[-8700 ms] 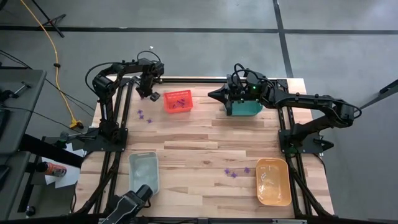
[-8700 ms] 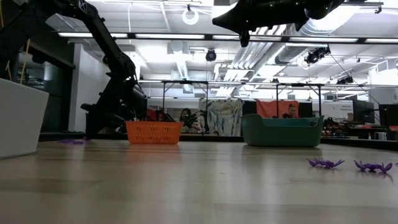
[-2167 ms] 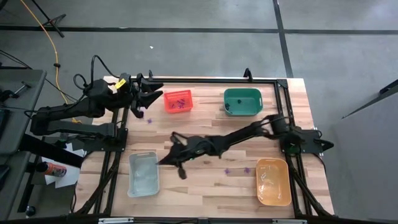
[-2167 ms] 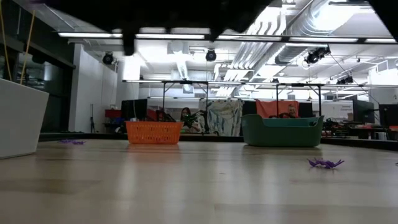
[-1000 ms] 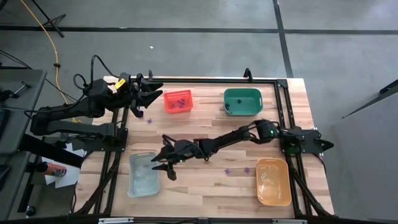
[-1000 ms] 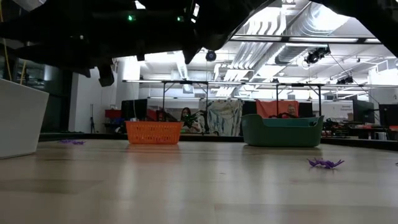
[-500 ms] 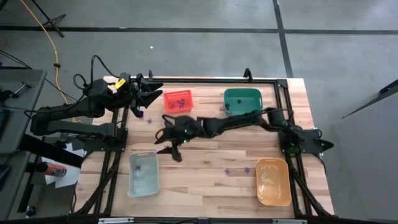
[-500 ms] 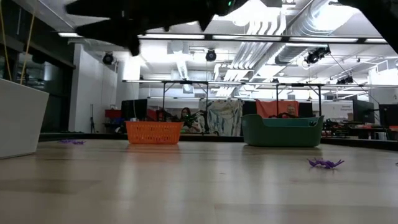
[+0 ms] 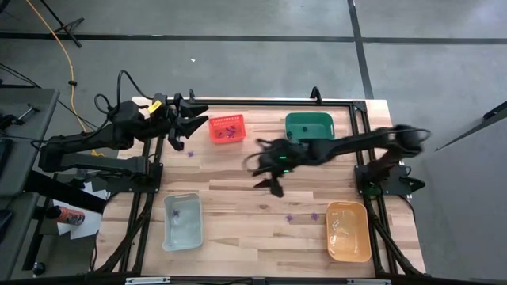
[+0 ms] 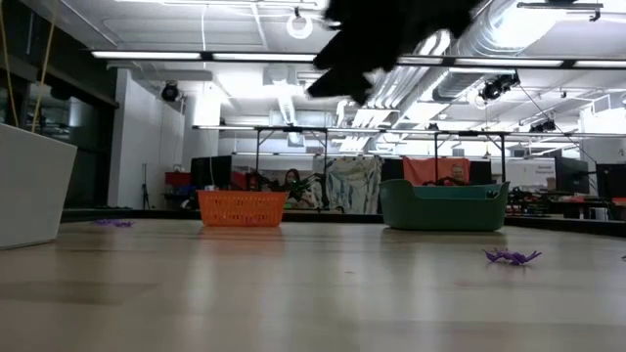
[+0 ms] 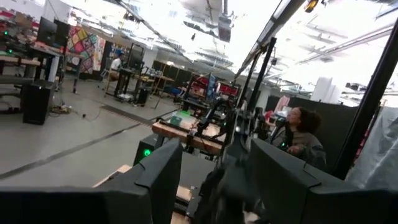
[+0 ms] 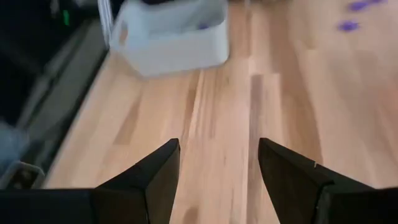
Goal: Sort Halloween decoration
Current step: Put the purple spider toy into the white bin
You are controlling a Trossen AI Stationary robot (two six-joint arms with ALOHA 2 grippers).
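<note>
Two purple Halloween trinkets (image 9: 291, 215) (image 9: 314, 215) lie on the wood near the orange bin (image 9: 348, 231). Two more (image 9: 188, 153) lie near the left arm, several sit in the red basket (image 9: 227, 128), and one (image 12: 203, 26) lies in the clear bin (image 9: 182, 220). My right gripper (image 9: 263, 174) hangs open and empty above the table's middle, pointing toward the clear bin; in its wrist view its fingers (image 12: 155, 171) frame bare wood. My left gripper (image 9: 196, 119) waits open at the far left corner, raised and facing the room.
A green bin (image 9: 309, 129) with a small dark item stands at the far edge. Bare wood lies between the bins. The metal frame (image 9: 360, 134) runs along the far and side edges. A person (image 11: 301, 134) sits in the room beyond the table.
My right gripper has drawn back from above the clear bin, swinging up and toward the table's right until it hangs over the middle. A purple trinket lies in the clear bin where the gripper stood.
</note>
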